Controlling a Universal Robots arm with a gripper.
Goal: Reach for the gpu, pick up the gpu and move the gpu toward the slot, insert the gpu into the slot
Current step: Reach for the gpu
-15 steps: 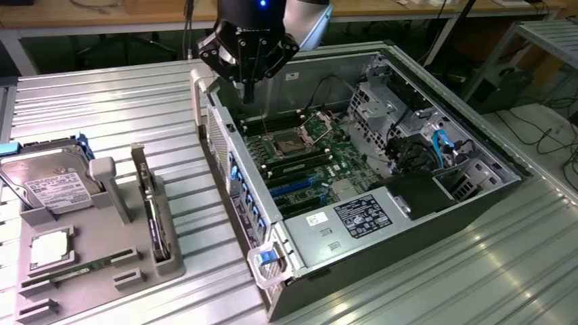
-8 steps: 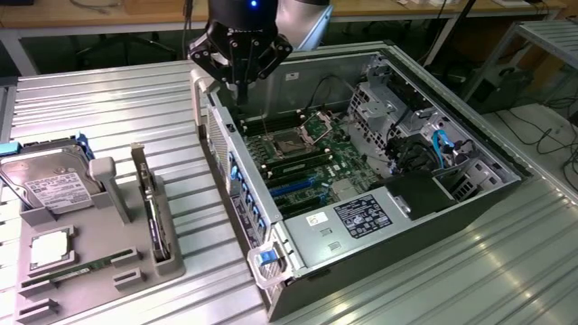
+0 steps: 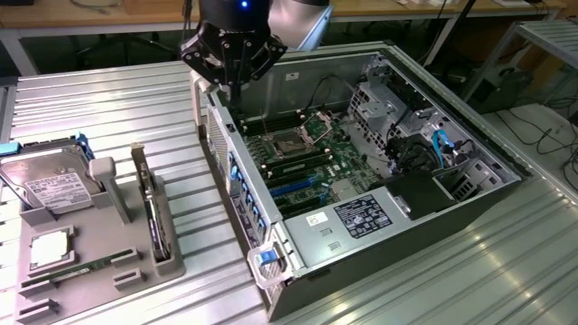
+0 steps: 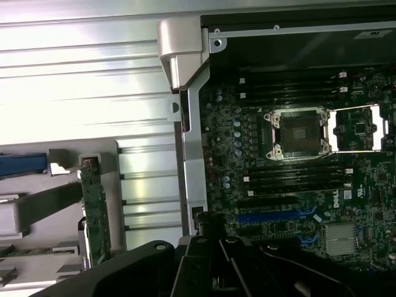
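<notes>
**A:** What state is the gripper [image 3: 229, 87] in?

**B:** Its fingers are pressed together with nothing between them. It hangs over the rim of the open computer case [image 3: 388, 227], near one corner.

**A:** And the gpu [image 3: 153, 213]?

**B:** It is well apart from the gripper, outside the case and untouched. It stands on edge in a grey holder [image 3: 99, 284] on the ribbed metal table [image 3: 118, 101]. Its silver bracket [image 3: 137, 157] is at the end nearer the gripper. In the wrist view the gpu [image 4: 96, 213] shows edge-on, on the other side of the case wall from the gripper [image 4: 226, 263].

**A:** Where is the slot?

**B:** The slot [image 3: 294, 185] is the blue strip on the green motherboard [image 3: 312, 159] inside the case. It lies lower than the gripper and off to one side, about as far from it as the card is. In the wrist view the slot [image 4: 272, 216] lies just beyond the dark fingers.

**A:** Is anything else by the card?

**B:** A hard drive [image 3: 50, 181] sits in the same holder, beyond the card from the gripper. A green memory stick [image 3: 81, 271] lies farther off.

**A:** Is the gripper touching the case?

**B:** It seems just clear of the rim, but the angle is poor and I cannot be sure.
</notes>
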